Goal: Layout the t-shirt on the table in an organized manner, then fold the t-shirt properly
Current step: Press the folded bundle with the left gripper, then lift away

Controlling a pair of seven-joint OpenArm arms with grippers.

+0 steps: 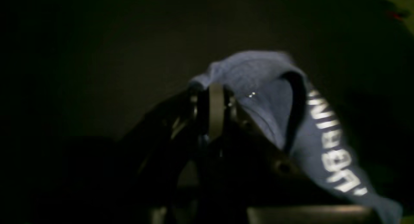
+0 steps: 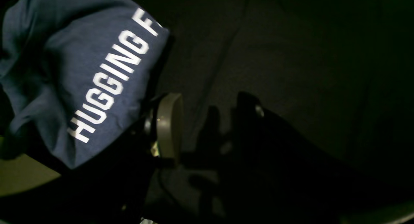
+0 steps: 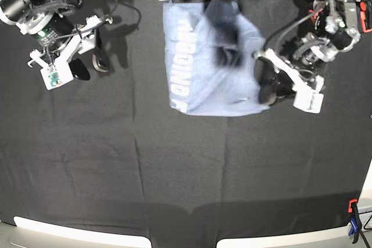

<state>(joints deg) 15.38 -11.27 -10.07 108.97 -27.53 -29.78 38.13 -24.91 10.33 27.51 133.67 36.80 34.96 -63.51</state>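
The t-shirt (image 3: 197, 62) lies on the surface (image 3: 174, 166), on the black cloth, toward its far edge and roughly midway across it. The garment is spread in a rough rectangle with white block lettering running along its edge on the base view's left; a dark fold or shadow crosses its middle. The left gripper (image 3: 268, 85) sits at the t-shirt's near corner on the base view's right, in contact with the fabric. In the left wrist view the left gripper (image 1: 216, 107) has its jaws drawn together, with blue cloth (image 1: 258, 88) bunched directly at and over the tips, so the jaws are pinching the t-shirt's edge. The right gripper (image 3: 87, 68) stands well apart from the t-shirt, on the base view's left, over bare cloth. Its jaws are spread apart with nothing between them; the right wrist view confirms a clear gap beside one pad (image 2: 169, 127), with the lettered fabric (image 2: 97, 72) seen beyond it. An orange-black clamp (image 3: 353, 225) grips the surface's near corner.
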